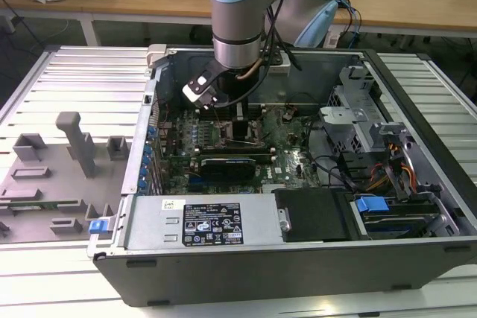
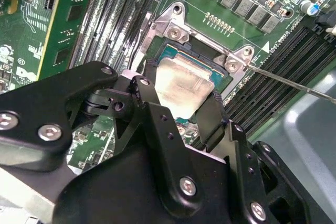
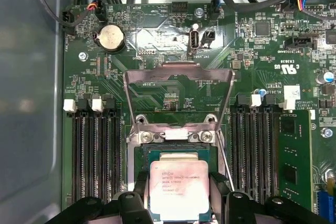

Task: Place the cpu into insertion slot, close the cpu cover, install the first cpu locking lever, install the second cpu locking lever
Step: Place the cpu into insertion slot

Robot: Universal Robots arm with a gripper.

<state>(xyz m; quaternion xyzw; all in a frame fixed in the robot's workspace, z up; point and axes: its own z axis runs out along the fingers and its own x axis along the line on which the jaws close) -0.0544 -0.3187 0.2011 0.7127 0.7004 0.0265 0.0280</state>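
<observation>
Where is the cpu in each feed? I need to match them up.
Exterior view: hidden under the gripper, over the motherboard.
First wrist view: the cpu sits between the jaws, by the open cpu cover.
Second wrist view: the cpu between the jaws.
Shared landmark: black memory slots on both sides.

Black memory slots (image 3: 94, 150) flank the end effector (image 3: 179, 179) on both sides; a round coin-cell battery (image 3: 111, 37) sits on the green motherboard (image 3: 157, 35), well beyond it.
</observation>
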